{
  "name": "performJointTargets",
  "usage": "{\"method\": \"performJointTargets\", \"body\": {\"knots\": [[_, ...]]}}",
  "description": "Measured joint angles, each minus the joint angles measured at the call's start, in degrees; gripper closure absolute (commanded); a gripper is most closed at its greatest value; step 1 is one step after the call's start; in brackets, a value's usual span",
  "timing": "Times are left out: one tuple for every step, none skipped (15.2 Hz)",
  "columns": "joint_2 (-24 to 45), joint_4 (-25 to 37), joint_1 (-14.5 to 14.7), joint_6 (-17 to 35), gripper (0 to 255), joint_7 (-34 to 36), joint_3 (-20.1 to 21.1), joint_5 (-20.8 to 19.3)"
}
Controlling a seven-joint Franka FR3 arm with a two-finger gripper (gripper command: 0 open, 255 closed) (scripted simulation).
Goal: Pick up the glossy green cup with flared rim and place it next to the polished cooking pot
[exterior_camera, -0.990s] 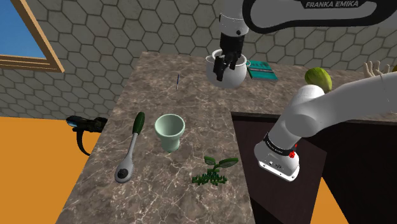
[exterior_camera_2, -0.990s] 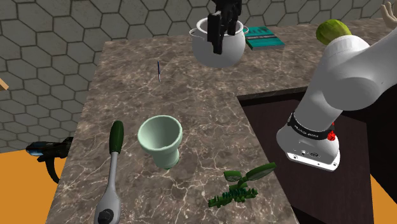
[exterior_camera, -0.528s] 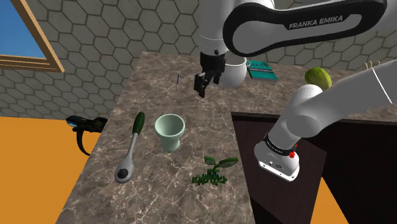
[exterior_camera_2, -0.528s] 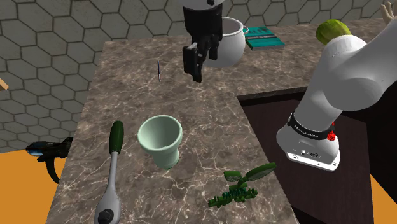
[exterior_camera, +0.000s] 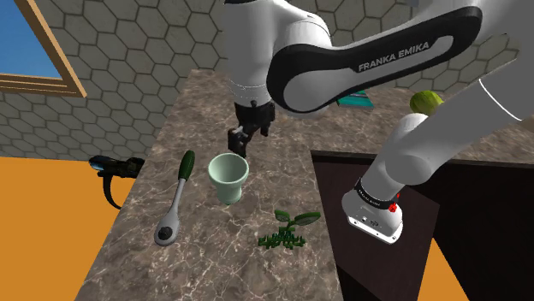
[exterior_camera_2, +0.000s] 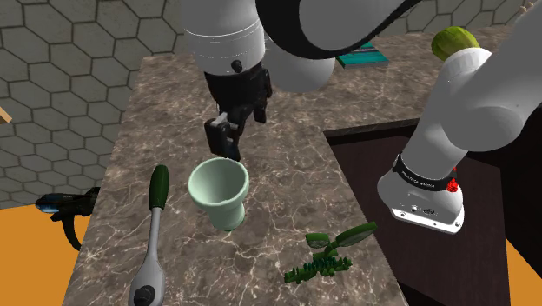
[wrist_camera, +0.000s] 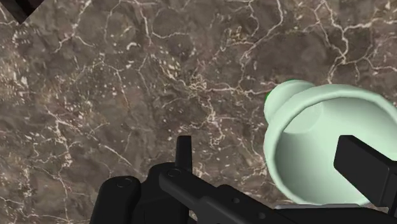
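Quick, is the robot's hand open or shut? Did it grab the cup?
End effector: open, holding nothing. It hangs just over the rim of the pale green cup, not gripping it.

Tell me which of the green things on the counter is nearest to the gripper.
The pale green cup, standing upright right beside the gripper. The green-handled ratchet wrench and the leafy sprig lie farther off, one on either side of it.

The arm [exterior_camera: 436, 141] is rocking chunky glossy white shells with dark joint bands, one wearing white FRANKA EMIKA lettering [exterior_camera: 395, 53]. A dark collar is sporting tiny red dots [exterior_camera: 394, 206], and the pincer [exterior_camera: 237, 141] is looking all black.
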Motion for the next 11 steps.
{"method": "performJointTargets", "body": {"knots": [[1.92,0.83,-0.16,0.96,0,1.48,1.23,-0.67],[3.79,2.06,-0.20,1.43,0,3.21,2.58,-1.36],[5.96,3.30,-0.39,2.16,0,4.92,3.86,-2.38],[7.65,3.96,-0.30,2.93,0,6.68,5.10,-3.20],[10.24,5.56,-0.35,3.50,0,8.93,6.64,-4.62],[12.67,6.83,-0.44,4.13,0,10.84,7.74,-6.15],[15.10,8.26,-0.26,4.48,0,13.06,8.96,-7.74],[17.86,10.06,-0.08,4.64,0,15.29,9.98,-9.69],[20.45,12.08,0.33,4.31,0,17.47,10.82,-11.60],[21.84,12.40,0.52,4.91,0,18.53,11.06,-12.73],[22.80,12.27,0.63,5.68,0,19.24,11.13,-13.53]]}}
